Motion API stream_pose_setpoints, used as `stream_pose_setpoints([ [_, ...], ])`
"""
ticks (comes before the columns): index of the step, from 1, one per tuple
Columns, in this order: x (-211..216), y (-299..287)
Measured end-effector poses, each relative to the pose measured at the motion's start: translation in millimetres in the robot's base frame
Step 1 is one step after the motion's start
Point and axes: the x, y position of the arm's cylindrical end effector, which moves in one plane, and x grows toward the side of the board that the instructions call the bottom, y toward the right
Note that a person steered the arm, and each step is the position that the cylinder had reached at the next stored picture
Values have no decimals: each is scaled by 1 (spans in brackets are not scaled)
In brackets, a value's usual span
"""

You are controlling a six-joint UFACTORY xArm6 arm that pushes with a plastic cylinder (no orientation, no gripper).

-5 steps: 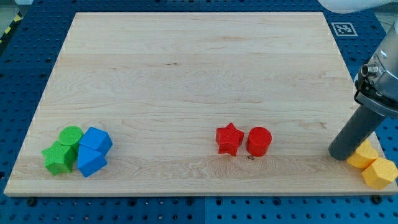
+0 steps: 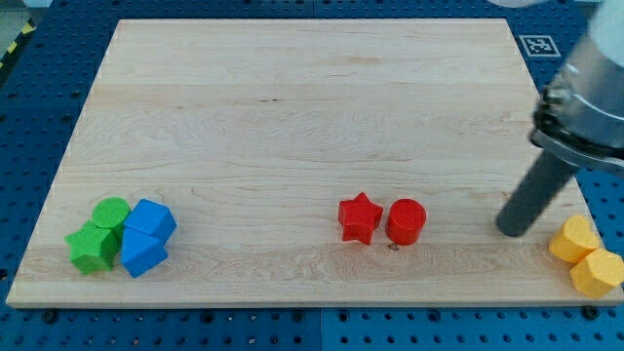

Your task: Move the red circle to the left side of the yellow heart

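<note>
The red circle (image 2: 406, 221) lies on the wooden board near the view's bottom, right of centre, touching or almost touching the red star (image 2: 359, 216) on its left. Two yellow blocks sit at the board's bottom right corner: one (image 2: 574, 240) that may be the heart, and another (image 2: 596, 273) below it; their shapes are hard to make out. My tip (image 2: 511, 232) rests on the board between the red circle and the yellow blocks, closer to the yellow ones and just left of the upper one, not touching it.
At the bottom left is a cluster: a green circle (image 2: 110, 212), a green block (image 2: 92, 247), and two blue blocks (image 2: 151, 219) (image 2: 143, 253). The board's right edge (image 2: 546, 107) runs close to the yellow blocks.
My tip has moved left and slightly up, away from the yellow blocks, uncovering the upper one. The yellow blocks have shifted slightly to the right; the other blocks have not moved.
</note>
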Motion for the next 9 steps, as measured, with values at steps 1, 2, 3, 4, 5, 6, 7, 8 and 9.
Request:
stream_pose_setpoints([
  [1,-16,-20],
  [2,-14,-23],
  [3,12,-23],
  [4,34,-23],
  [5,39,-23],
  [6,39,-23],
  [7,44,-36],
  [8,44,-57],
  [9,54,-67],
])
